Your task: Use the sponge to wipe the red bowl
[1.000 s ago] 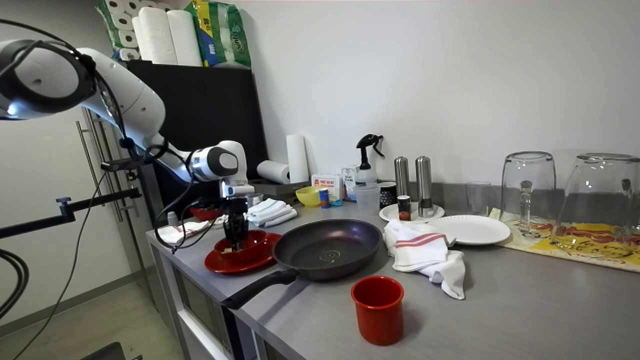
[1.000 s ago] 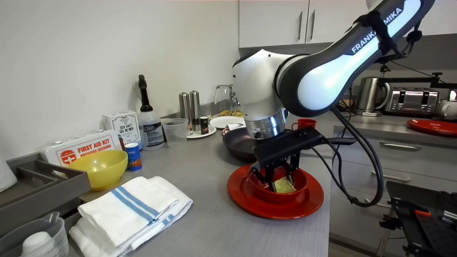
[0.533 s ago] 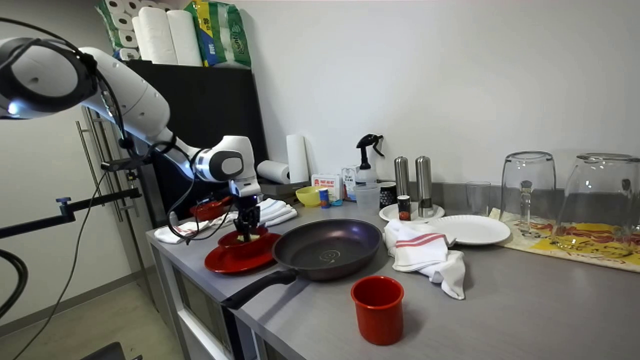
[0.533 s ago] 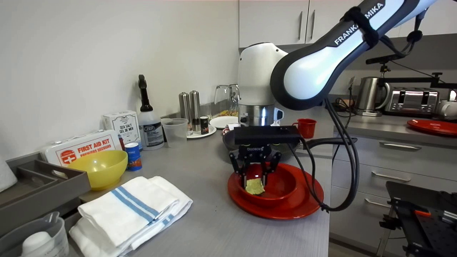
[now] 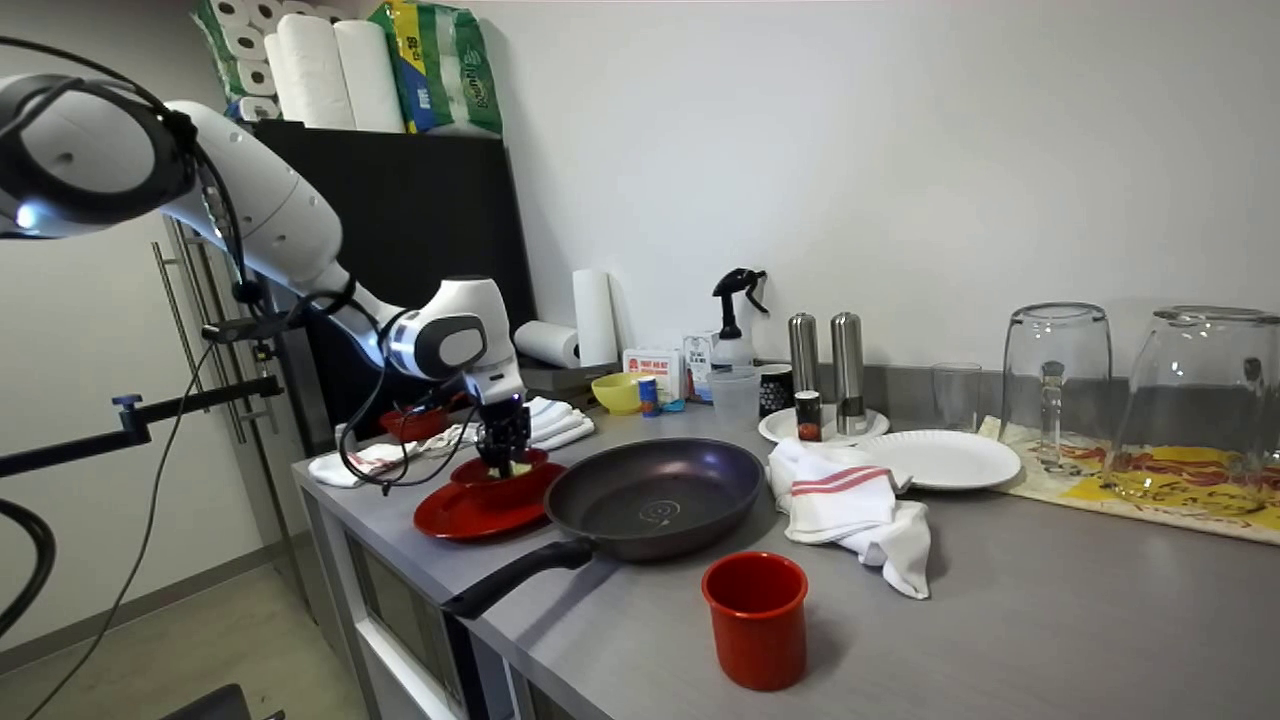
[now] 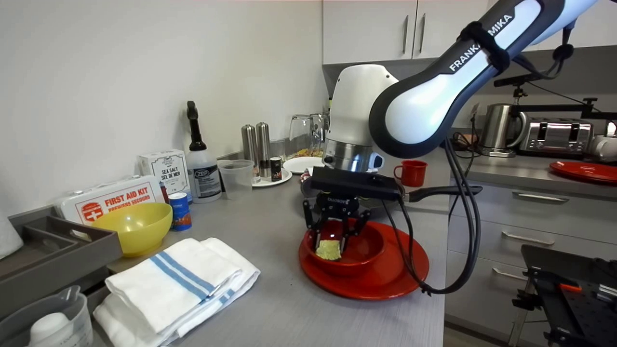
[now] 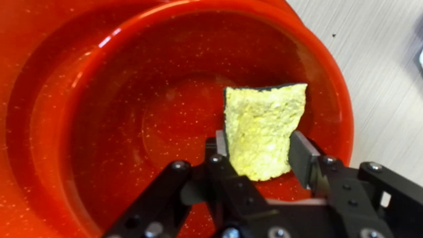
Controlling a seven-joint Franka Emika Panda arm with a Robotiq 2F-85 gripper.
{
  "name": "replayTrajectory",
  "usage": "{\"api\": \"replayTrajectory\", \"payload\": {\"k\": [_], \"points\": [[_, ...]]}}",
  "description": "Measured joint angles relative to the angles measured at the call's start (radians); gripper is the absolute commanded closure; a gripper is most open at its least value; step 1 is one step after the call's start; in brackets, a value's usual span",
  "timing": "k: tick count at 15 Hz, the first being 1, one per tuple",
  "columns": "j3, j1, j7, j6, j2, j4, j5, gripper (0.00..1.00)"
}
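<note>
The red bowl [image 6: 365,246] stands on a wider red plate [image 6: 385,285] near the counter's edge. Inside the bowl my gripper [image 7: 259,143] is shut on the sponge [image 7: 264,125], a yellow pad with a dark backing, squeezed between the two finger pads [image 7: 300,158]. The sponge sits towards one side of the bowl [image 7: 172,112], close to the wall on the right of the wrist view. Whether its underside touches the bowl cannot be told. In an exterior view the bowl [image 5: 468,474] is partly covered by the gripper [image 5: 503,465].
A black frying pan [image 5: 655,500] sits right beside the plate, its handle [image 5: 520,578] over the counter edge. A red cup [image 5: 755,625] stands farther along. Folded white towels [image 6: 178,282] and a yellow bowl [image 6: 135,229] lie opposite. Black cables [image 6: 465,250] hang by the plate.
My gripper has turned and moved with the sponge across the bowl, leftwards in the exterior view facing the first aid kit. The bowl has slid that way too, and lately the plate slightly.
</note>
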Motion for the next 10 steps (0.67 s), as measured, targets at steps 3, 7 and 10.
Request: {"api": "replayTrajectory", "payload": {"k": [3,7,10], "points": [[-0.007,0.0,0.001,0.0,0.0,-0.017,0.002,0.77],[-0.015,-0.001,0.001,-0.004,-0.003,-0.031,0.003,0.77],[-0.015,-0.001,0.0,-0.058,-0.011,-0.028,0.005,0.77]]}}
